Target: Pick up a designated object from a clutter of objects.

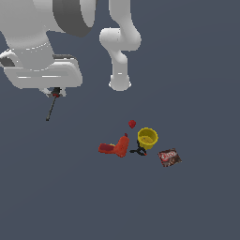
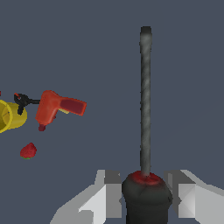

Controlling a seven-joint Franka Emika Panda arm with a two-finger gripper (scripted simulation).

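Note:
The screwdriver (image 1: pixel 51 108) has a black and red handle and a slim dark shaft (image 2: pixel 145 100). My gripper (image 1: pixel 56 92) is shut on its handle (image 2: pixel 146 199), with a grey finger (image 2: pixel 105 194) on each side. The shaft points out past the fingertips. I hold it far to the exterior view's left of the clutter. The clutter lies together on the floor: a red-orange drill-shaped tool (image 1: pixel 117 146), a small red fruit (image 1: pixel 132 123), a yellow cup (image 1: pixel 147 137), a black-orange clamp (image 1: pixel 139 150) and a dark brown packet (image 1: pixel 169 157).
The arm's white base (image 1: pixel 120 80) stands behind the clutter. The wrist view also shows the drill-shaped tool (image 2: pixel 54 107), the fruit (image 2: pixel 28 151), the cup (image 2: pixel 8 116) and the clamp (image 2: pixel 22 101) off to one side of the shaft. The floor is plain dark grey.

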